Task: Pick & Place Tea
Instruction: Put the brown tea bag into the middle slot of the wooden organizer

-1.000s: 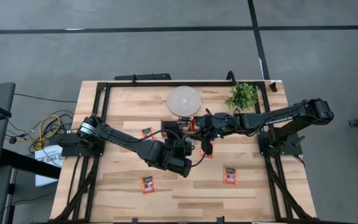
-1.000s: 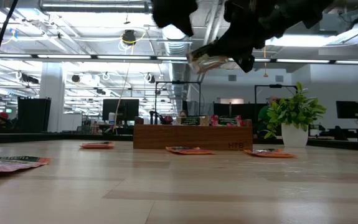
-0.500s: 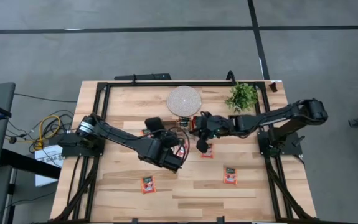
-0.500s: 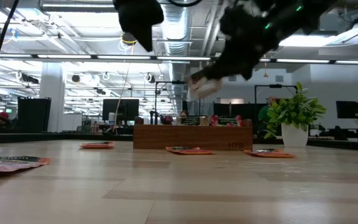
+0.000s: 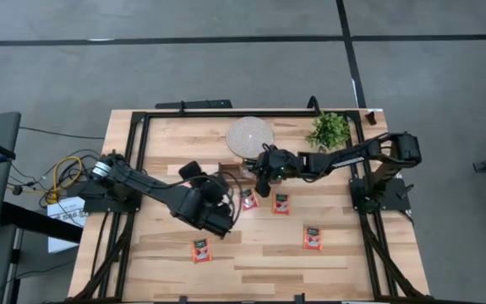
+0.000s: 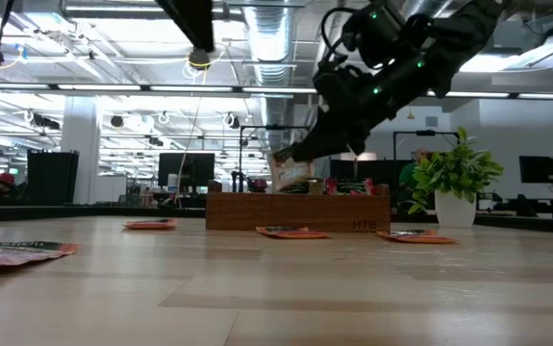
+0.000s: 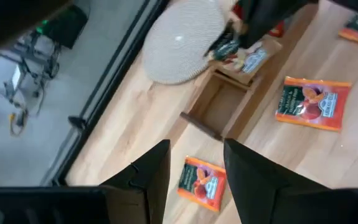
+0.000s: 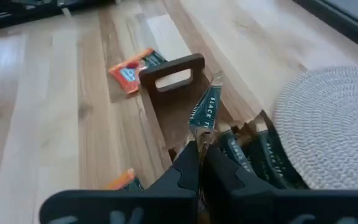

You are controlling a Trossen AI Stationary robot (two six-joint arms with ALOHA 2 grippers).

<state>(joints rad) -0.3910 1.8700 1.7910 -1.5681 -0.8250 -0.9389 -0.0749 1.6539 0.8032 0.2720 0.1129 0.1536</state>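
Note:
My right gripper (image 8: 198, 155) (image 6: 300, 154) is shut on a pale tan tea sachet with a dark green band (image 8: 205, 109) (image 6: 290, 173). It hovers just above the brown wooden tray (image 8: 172, 124) (image 5: 244, 169), over the tray's middle compartment, beside the bare end one. The other compartments hold more sachets (image 8: 244, 149). My left gripper (image 7: 194, 171) (image 5: 217, 181) is open and high above a red-orange sachet (image 7: 202, 183) that lies flat on the table. Further red-orange sachets (image 5: 249, 199) (image 5: 281, 203) (image 5: 312, 238) (image 5: 201, 250) also lie flat on the table. My right gripper pinches the tan sachet between its two fingertips at one end (image 8: 198, 132), close to the green band. It slants down from the table's right. The sachet sticks out beyond the fingertips, tilted and lifted clear just above the tray (image 6: 298, 210).
A round white disc (image 5: 249, 135) lies just beyond the tray, and a small potted plant (image 5: 329, 129) stands to its right. A black frame (image 5: 141, 127) runs round the table's edges. One more sachet (image 8: 135, 67) lies beside the tray's end.
My right gripper has carried the tan sachet toward the far-left and down, from over the table's middle to just above the tray. My left gripper has drawn back toward the table's left edge, out of the low view's middle.

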